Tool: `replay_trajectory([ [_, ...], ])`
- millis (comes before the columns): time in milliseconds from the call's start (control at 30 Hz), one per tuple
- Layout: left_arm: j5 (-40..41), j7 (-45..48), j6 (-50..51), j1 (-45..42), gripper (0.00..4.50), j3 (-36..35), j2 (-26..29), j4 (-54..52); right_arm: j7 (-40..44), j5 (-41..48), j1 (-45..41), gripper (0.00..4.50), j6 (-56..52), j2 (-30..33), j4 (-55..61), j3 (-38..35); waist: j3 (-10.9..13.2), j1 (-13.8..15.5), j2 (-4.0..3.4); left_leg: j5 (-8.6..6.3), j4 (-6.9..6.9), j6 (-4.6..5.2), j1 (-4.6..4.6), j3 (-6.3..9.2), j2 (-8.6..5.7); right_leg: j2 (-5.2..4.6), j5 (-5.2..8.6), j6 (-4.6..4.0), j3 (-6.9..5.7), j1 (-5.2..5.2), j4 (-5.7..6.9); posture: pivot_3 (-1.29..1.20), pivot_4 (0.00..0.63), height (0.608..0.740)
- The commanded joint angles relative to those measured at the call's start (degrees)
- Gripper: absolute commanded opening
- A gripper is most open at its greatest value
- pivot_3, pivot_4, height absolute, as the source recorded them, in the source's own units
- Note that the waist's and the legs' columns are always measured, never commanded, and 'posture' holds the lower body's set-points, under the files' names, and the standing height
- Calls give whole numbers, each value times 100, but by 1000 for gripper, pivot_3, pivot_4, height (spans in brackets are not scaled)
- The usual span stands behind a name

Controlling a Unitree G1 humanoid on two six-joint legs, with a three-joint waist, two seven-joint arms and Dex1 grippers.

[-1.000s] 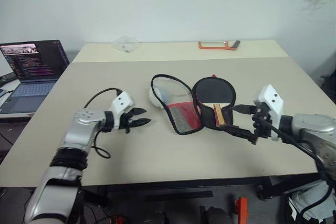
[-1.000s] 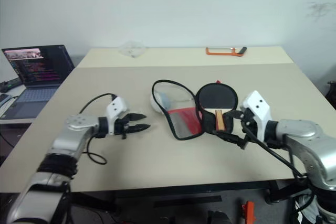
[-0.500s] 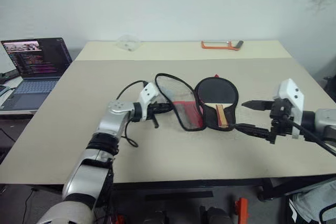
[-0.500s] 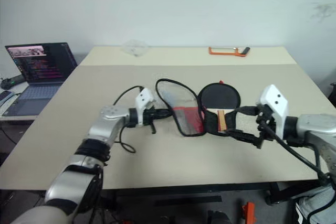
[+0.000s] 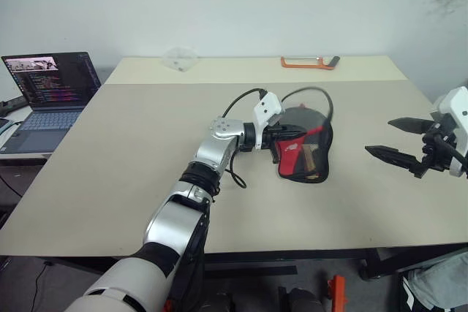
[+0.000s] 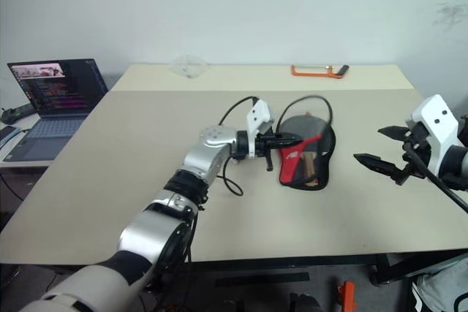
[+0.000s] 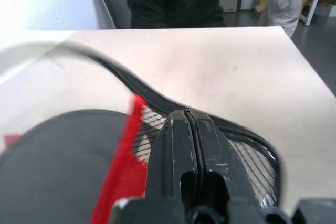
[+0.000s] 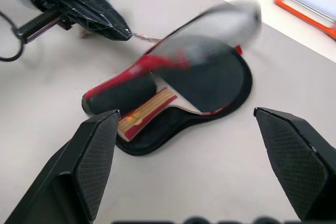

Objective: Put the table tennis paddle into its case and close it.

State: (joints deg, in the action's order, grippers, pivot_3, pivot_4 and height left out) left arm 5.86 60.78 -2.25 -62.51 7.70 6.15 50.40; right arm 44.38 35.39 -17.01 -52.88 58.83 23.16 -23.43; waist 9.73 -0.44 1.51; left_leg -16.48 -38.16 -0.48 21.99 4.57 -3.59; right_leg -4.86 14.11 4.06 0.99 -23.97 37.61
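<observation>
Beige counter carrying the case near its middle, long axis running from the far round end toward the near edge, with the table tennis paddle lying inside on the lower half, handle toward the near end, and the red-and-mesh cover half folded partway over it. Left tool much the nearer, reaching in level from the left with fingers pressed together on the cover's edge. Right tool well off to the right, fingers spread wide, gripping nothing, touching nothing.
</observation>
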Motion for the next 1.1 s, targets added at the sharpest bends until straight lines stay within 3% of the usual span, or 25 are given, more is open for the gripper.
replay_trajectory([
  [33,8,51,-234,-19,45,-127,190,24,-427,171,-259,4500,-127,-359,43,-43,1,2,2,0,-2,0,1,1,0,0,0,0,0,0,1,0,150,740],
  [333,366,592,267,558,45,-432,1228,-968,-1109,36,-651,4500,-343,-1314,-557,754,1,4,2,1,-6,-3,5,5,-4,-2,0,-1,1,-8,6,0,150,740],
  [567,1216,997,1676,1055,45,-737,1845,-2836,-2026,-955,-1649,4500,79,-2209,-2529,1455,1,-7,1,13,-15,-23,11,8,-6,-4,-1,-1,0,-10,10,0,150,740],
  [800,1566,852,2377,1363,45,-837,2252,-3821,-1899,-1697,-2237,4500,944,-2597,-3964,1960,1,-101,0,14,-13,-24,9,6,-6,-3,-1,-1,2,-12,12,0,150,740],
  [1100,1632,750,2580,1592,45,-959,2648,-4077,-1498,-2012,-2374,4500,1172,-2837,-4273,2318,1,-158,-1,14,-12,-24,5,5,-4,-2,-1,-2,3,-12,15,0,150,740],
])
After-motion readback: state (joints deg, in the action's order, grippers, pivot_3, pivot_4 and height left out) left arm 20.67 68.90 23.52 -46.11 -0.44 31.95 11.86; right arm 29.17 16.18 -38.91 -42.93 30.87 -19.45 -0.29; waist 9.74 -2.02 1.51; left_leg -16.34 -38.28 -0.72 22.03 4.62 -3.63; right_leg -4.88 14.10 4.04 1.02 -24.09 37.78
